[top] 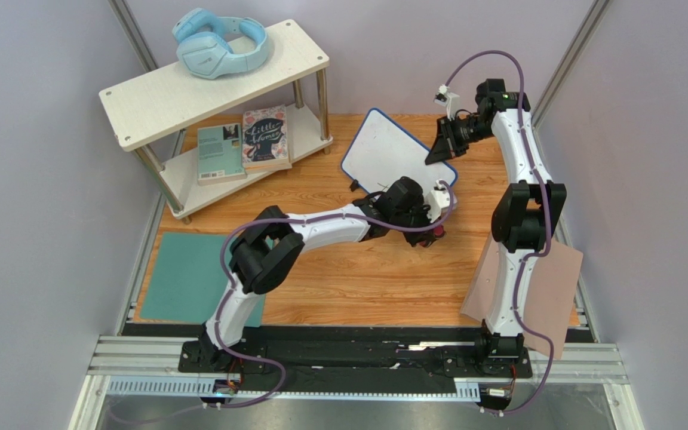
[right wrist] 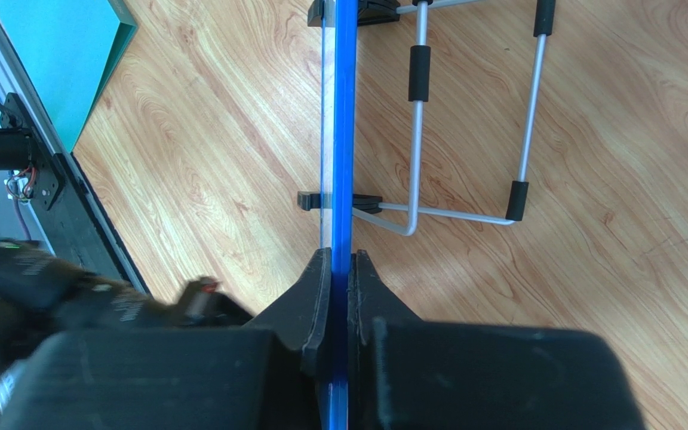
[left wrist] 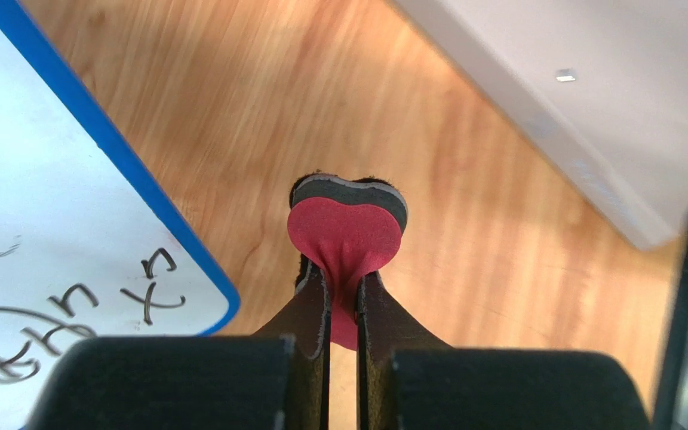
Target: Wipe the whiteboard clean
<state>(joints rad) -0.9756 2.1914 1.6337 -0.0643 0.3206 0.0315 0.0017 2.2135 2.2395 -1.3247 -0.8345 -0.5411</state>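
The whiteboard is white with a blue rim and stands tilted on a wire stand at the back centre of the table. Black writing shows near its corner in the left wrist view. My right gripper is shut on the board's right edge, seen as a blue rim between my right gripper's jaws. My left gripper is shut on a red heart-shaped eraser with a dark felt back. My left gripper holds it over the wood just right of the board's lower corner.
A white two-level shelf at the back left carries blue headphones and books. A teal mat lies front left and a pinkish-tan sheet front right. The wire stand sits behind the board.
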